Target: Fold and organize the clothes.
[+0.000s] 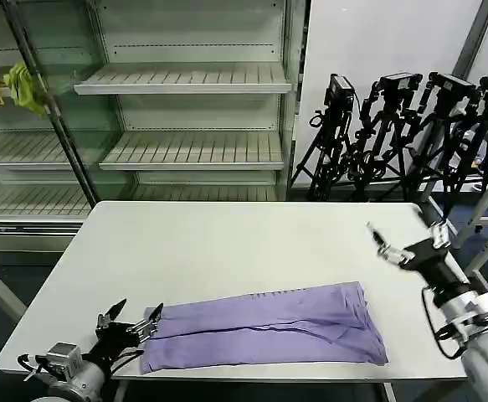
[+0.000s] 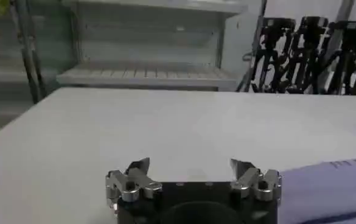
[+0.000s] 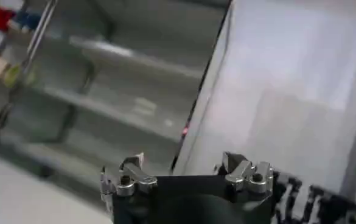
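I count one lavender T-shirt on one white desk, two claws, left claw and right claw, one yellow-green cloth and several tripods.

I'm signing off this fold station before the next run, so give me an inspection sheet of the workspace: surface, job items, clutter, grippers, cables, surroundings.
Surface: white table, bare apart from the shirt.
Job's things: lavender T-shirt lies folded into a long band along the near edge, plain side up.
Clutter: nothing seen on the table.
Grippers: left gripper low at the shirt's left end, jaws open, holding nothing; right gripper raised above the table's right side, jaws open, holding nothing.
Cables: black cable loops beside the right arm.
Surroundings: metal shelving behind, a yellow-green cloth on it; camera tripods at the right.
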### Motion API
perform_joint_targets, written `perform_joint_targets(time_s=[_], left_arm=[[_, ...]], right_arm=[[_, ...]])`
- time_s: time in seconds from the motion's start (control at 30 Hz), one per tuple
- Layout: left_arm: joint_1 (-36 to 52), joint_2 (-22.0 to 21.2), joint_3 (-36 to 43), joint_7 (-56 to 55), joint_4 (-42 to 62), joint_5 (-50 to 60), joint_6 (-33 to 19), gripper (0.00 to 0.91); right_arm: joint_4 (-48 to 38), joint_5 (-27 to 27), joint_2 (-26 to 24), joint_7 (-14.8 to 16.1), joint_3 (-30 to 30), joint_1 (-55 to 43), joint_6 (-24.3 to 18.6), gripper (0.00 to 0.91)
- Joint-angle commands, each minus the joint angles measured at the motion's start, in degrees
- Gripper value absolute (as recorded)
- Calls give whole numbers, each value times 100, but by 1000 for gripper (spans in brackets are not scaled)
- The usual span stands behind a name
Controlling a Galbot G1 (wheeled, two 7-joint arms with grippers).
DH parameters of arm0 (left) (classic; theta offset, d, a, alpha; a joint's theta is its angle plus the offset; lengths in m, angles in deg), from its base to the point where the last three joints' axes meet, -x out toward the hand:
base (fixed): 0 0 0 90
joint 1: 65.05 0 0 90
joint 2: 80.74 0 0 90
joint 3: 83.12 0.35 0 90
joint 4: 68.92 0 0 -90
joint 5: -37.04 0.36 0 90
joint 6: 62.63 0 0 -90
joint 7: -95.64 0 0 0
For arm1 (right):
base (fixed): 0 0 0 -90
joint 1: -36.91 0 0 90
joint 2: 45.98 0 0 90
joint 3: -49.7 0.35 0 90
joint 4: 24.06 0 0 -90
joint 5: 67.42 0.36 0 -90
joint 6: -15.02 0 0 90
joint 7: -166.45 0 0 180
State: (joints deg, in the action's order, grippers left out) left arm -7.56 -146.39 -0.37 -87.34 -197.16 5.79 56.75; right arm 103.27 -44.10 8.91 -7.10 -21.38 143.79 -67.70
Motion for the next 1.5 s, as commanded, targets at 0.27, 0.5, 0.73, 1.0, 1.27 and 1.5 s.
perform_joint_targets(time_s=[0.27, 0.5, 0.73, 1.0, 1.27, 1.5], left_arm=[[-152, -526, 117, -132, -53, -268, 241, 907], [-293, -633, 183, -99, -50, -126, 234, 856], [-446, -771, 338, -36, 86, 145, 167, 776], [-481, -830, 409, 2, 191, 231, 131, 494], [-512, -843, 418, 55, 176, 297, 76, 40], [-506, -863, 446, 98, 187, 336, 42, 10]], right_arm=[[314, 54, 668, -308, 227, -718, 144, 907], [365, 15, 841, -324, 133, -700, 141, 907], [531, 16, 981, -341, 80, -633, 141, 907], [636, -26, 1070, -339, 8, -602, 119, 907], [593, -115, 1059, -601, -208, -570, 668, 907], [429, -52, 1090, -619, -315, -610, 559, 907]])
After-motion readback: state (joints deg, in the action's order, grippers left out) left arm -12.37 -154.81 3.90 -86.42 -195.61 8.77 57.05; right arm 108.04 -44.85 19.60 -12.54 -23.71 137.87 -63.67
